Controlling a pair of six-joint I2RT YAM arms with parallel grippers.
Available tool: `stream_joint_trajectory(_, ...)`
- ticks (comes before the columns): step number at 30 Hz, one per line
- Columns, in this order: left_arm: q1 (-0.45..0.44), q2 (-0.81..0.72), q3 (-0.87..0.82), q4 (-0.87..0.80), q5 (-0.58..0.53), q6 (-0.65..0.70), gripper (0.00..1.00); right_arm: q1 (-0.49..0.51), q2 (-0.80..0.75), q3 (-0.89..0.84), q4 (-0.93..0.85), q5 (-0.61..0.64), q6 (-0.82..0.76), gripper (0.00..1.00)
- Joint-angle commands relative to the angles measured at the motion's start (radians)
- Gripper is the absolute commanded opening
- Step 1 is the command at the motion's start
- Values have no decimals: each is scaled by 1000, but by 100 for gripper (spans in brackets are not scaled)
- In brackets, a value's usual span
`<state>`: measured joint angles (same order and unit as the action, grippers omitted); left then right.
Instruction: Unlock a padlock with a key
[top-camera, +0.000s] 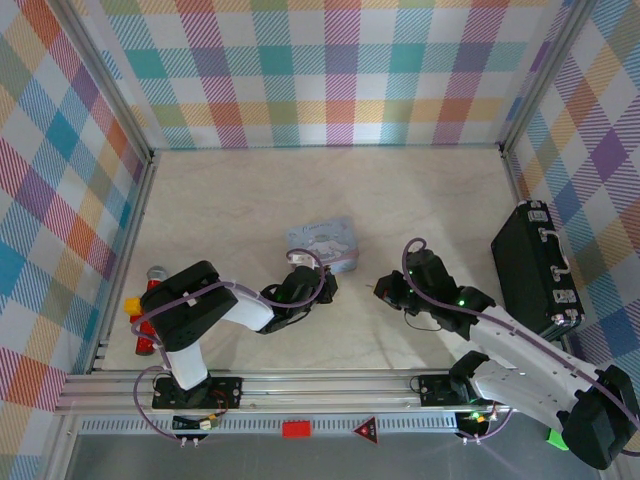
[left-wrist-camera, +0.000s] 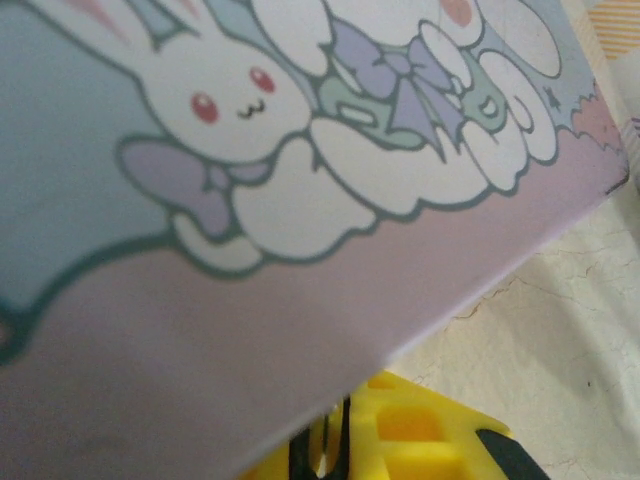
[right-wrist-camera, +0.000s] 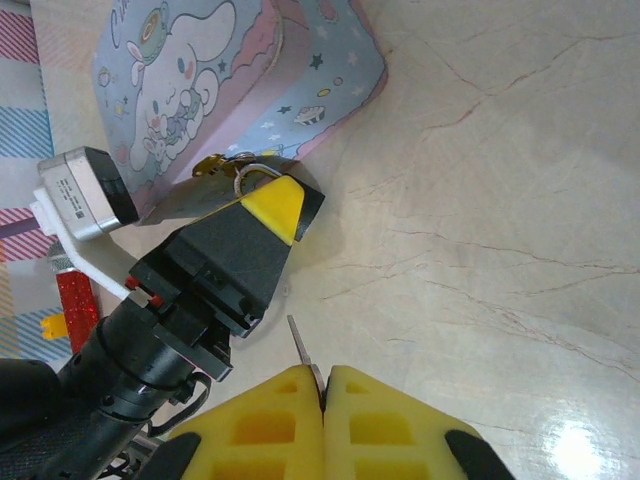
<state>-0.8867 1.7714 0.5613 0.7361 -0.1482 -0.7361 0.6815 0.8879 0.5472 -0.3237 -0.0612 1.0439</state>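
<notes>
My right gripper (right-wrist-camera: 323, 372) is shut on a thin metal key (right-wrist-camera: 298, 340), whose blade sticks out past the yellow fingertips toward the left arm. My left gripper (right-wrist-camera: 275, 200) rests against the near side of the pale blue cartoon tin (right-wrist-camera: 190, 80), its jaws closed. A small silvery loop of the padlock (right-wrist-camera: 246, 178) pokes out at its tip; the lock body is mostly hidden. In the left wrist view the tin (left-wrist-camera: 250, 200) is very close, and dark metal shows between the yellow fingers (left-wrist-camera: 440, 440). From above, the two grippers (top-camera: 318, 283) (top-camera: 383, 290) face each other a short gap apart.
A black case (top-camera: 535, 270) stands at the right wall. A red stick with a yellow knob (top-camera: 140, 312) lies at the left edge. Bare marble tabletop (top-camera: 300, 190) stretches behind the tin, and plaid walls enclose the table.
</notes>
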Motion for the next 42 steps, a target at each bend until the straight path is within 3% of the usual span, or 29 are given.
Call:
stream_joint_trajectory(1, 9, -23, 12, -78, 11, 1, 7, 6, -3, -22, 48, 9, 41, 0)
stream_joint_trajectory(15, 41, -45, -10, 2, 95, -118, 1, 6, 13, -72, 120, -5, 125, 0)
stream_joint_trajectory(21, 96, -63, -31, 65, 173, -253, 0, 6, 31, -138, 281, -54, 242, 0)
stream_joint_trajectory(30, 129, -55, -18, 132, 221, -421, 0, 9, 15, -200, 446, 14, 349, 0)
stream_joint_trajectory(42, 160, -31, 9, 241, 287, -514, 0, 20, 137, -232, 719, 16, 359, 0)
